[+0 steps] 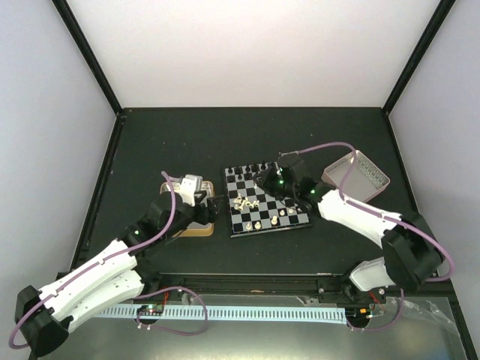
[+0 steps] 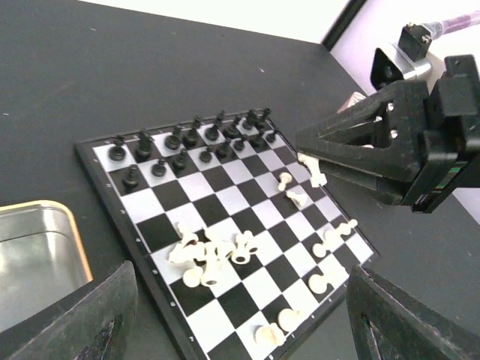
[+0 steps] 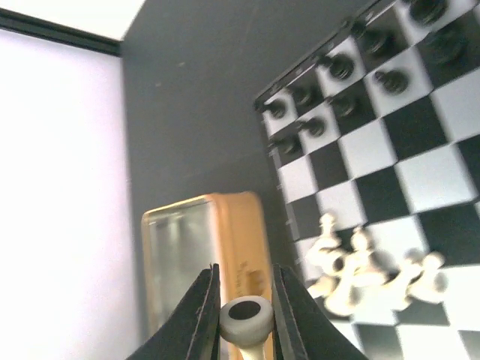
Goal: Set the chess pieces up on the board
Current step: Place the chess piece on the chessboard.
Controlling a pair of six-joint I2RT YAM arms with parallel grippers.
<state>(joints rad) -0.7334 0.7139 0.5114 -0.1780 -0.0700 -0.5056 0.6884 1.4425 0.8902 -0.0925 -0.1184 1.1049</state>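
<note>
The board [image 1: 279,204] lies mid-table. Black chess pieces [image 2: 191,141] stand in two rows along its far side. Cream pieces [image 2: 214,251] lie toppled in a heap near its left edge, and others [image 2: 330,240] are scattered by the near right edge. My right gripper [image 3: 244,300] hovers over the board's far part [image 1: 261,180] and is shut on the base of one cream piece [image 3: 245,319], which also shows in the left wrist view [image 2: 316,172]. My left gripper [image 2: 240,330] is open wide and empty, just left of the board [image 1: 199,196].
A gold-rimmed tin tray [image 2: 37,255] sits a little left of the board, under my left gripper. A pink-sided tray [image 1: 356,174] stands right of the board. A white cable track [image 1: 225,311] runs along the near table edge.
</note>
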